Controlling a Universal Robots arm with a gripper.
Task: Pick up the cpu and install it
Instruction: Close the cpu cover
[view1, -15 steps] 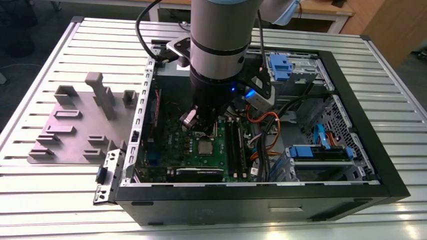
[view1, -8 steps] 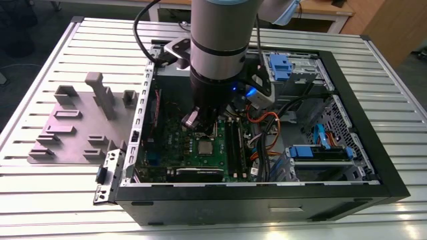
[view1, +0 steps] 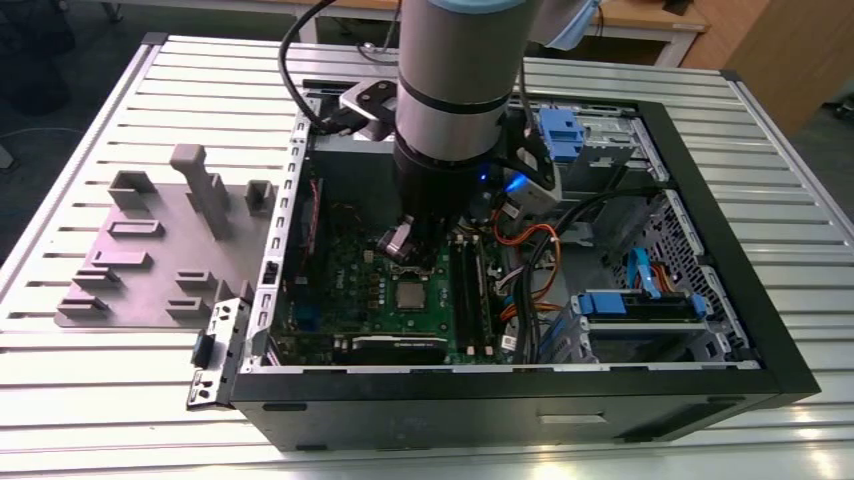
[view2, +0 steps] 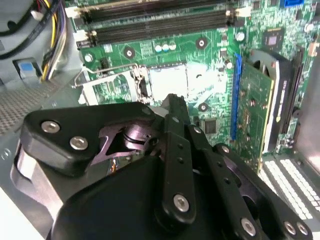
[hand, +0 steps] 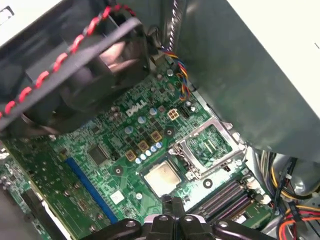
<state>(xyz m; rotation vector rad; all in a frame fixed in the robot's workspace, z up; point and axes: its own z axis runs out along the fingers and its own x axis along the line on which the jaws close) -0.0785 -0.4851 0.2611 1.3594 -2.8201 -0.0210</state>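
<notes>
The cpu (view1: 407, 293) is a small silver square lying flat in its socket on the green motherboard (view1: 350, 262) inside the open computer case. In both wrist views the cpu (hand: 162, 176) (view2: 169, 81) lies just beyond my fingertips. The hinged silver frame (hand: 212, 145) (view2: 107, 82) beside the socket stands swung open. My gripper (view1: 398, 245) (hand: 172, 202) (view2: 173, 102) hangs a little above the cpu. Its black fingers are together, with nothing between them.
The black case wall (view1: 534, 385) rings the board. Empty memory slots (hand: 225, 195) run beside the socket, and a black fan (hand: 95, 70) with red-black wires hangs over the board. An upright expansion card (view2: 252, 110) and orange cables (view1: 521, 245) stand nearby. A grey fixture plate (view1: 147, 250) lies at the exterior view's left.
</notes>
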